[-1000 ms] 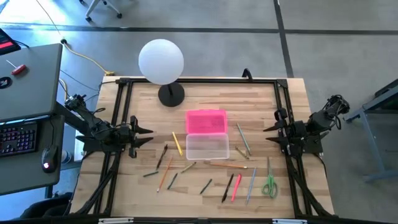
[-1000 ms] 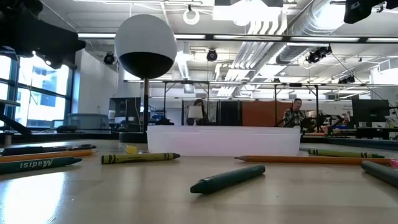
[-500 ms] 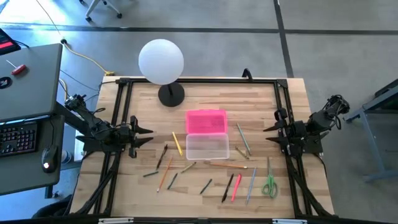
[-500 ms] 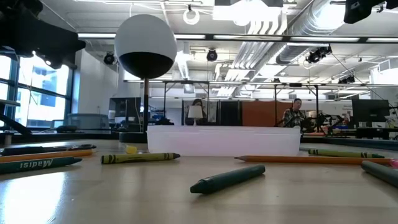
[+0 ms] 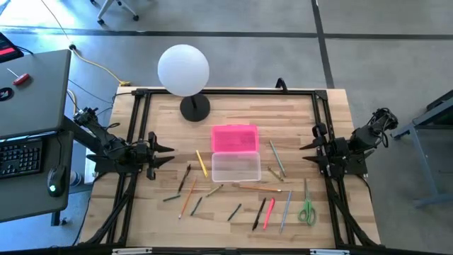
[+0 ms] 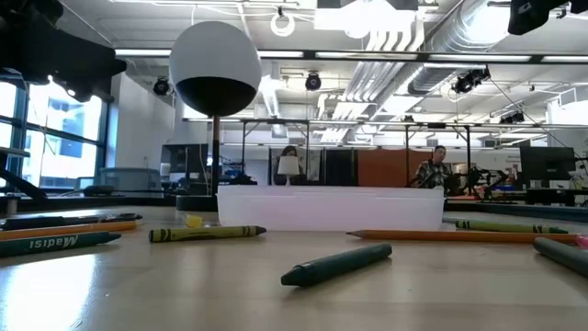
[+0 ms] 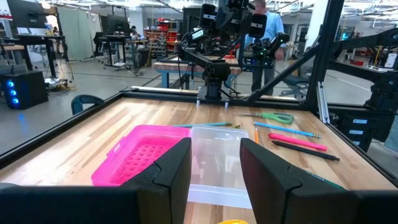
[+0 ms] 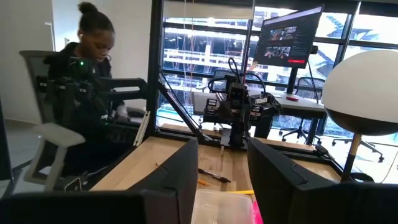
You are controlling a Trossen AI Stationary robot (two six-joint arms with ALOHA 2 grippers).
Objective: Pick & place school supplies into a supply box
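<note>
The clear supply box point(image 5: 236, 168) stands open mid-table, its pink lid point(image 5: 234, 137) lying flat beside it on the far side. Pencils, pens and crayons lie scattered on the wood near it: a yellow one point(image 5: 202, 163), a red pen point(image 5: 269, 213), a black one point(image 5: 259, 212), a green crayon point(image 6: 336, 264). Green-handled scissors point(image 5: 306, 211) lie near the right edge. My left gripper point(image 5: 168, 154) hovers open at the table's left edge, pointing at the box point(image 7: 214, 163). My right gripper point(image 5: 306, 152) hovers open at the right edge, facing the box point(image 8: 222, 207).
A white globe lamp point(image 5: 184, 69) on a dark base point(image 5: 195, 108) stands at the far side of the table. A black frame point(image 5: 226, 92) rims the tabletop. A desk with a keyboard point(image 5: 20, 156) sits left of the table. A person point(image 8: 87, 81) sits beyond the left side.
</note>
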